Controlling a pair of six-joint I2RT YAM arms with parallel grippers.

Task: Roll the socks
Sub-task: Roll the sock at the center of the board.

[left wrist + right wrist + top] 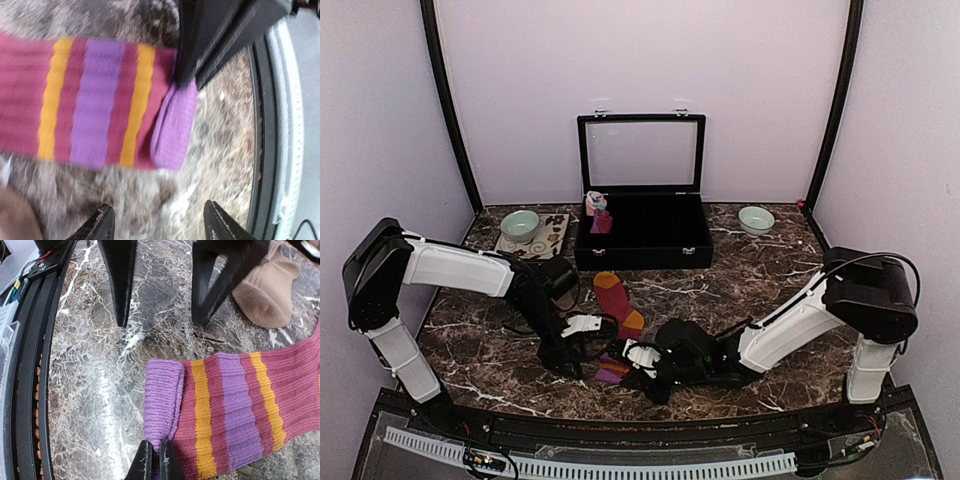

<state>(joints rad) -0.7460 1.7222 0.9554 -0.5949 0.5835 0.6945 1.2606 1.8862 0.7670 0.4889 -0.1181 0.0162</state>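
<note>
Right gripper [156,456] was pinched on the purple cuff [162,395] of one striped sock [240,405]. Left gripper [157,225] stood wide and empty at 12 o'clock of the cuff. One tan sock [270,290] lay at 1 o'clock.

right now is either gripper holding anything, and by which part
The right gripper pinches the striped sock by the edge of its folded purple cuff. The left gripper is open and holds nothing.

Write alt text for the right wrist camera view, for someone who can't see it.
The right gripper, its jaws shut, pinches the folded purple cuff of the striped sock, maroon with orange and purple bands, lying on the marble table. At the top of the frame the left gripper hangs with jaws open, next to a tan sock.
</note>
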